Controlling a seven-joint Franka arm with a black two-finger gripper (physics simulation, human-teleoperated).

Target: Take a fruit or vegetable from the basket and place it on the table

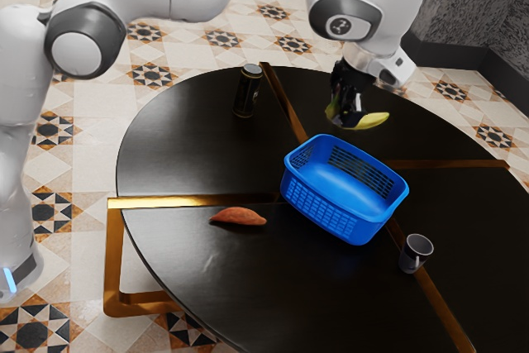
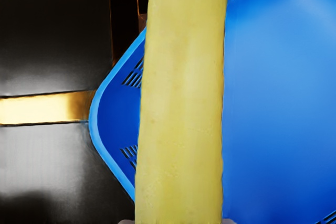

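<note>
Above the table's far side, just beyond the blue basket [image 1: 339, 190], my gripper [image 1: 350, 118] is shut on a yellow banana [image 1: 369, 121], whose end sticks out toward the exterior view's right. The wrist view has the banana [image 2: 182, 98] large and close, crossing over the basket [image 2: 278, 103]. The basket's inner floor is bare where it shows. A reddish-brown sweet potato [image 1: 239, 217] lies on the dark round table [image 1: 182, 146], beside the basket toward the exterior view's left.
A black can [image 1: 247, 91] stands near the table's far edge. A grey mug [image 1: 415, 253] is beside the basket toward the exterior view's right. Gold strips [image 1: 194, 202] cross the tabletop.
</note>
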